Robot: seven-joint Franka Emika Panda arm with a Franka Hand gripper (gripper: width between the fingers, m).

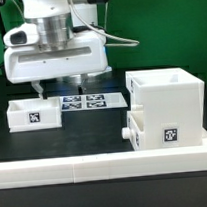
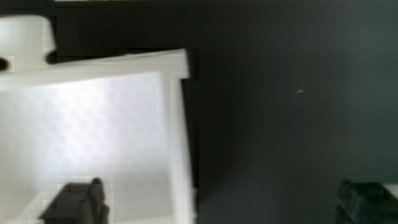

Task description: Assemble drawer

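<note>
A small white loose tray (image 1: 34,113) with a square tag lies at the exterior view's left. In the wrist view its hollow (image 2: 98,130) and round knob (image 2: 27,40) show. My gripper (image 1: 59,87) hangs just above it, open and empty. In the wrist view the gripper (image 2: 222,203) has one finger (image 2: 75,203) over the tray's inside and the other finger (image 2: 370,200) over the black table, with the tray's side wall between them. The tall white box shell (image 1: 167,105) stands at the right. A second tray's knob (image 1: 127,133) sticks out of its lower front.
The marker board (image 1: 88,100) lies flat behind the loose tray, between it and the box shell. A long low white border rail (image 1: 106,167) runs along the table's front edge. A green wall stands behind the arm.
</note>
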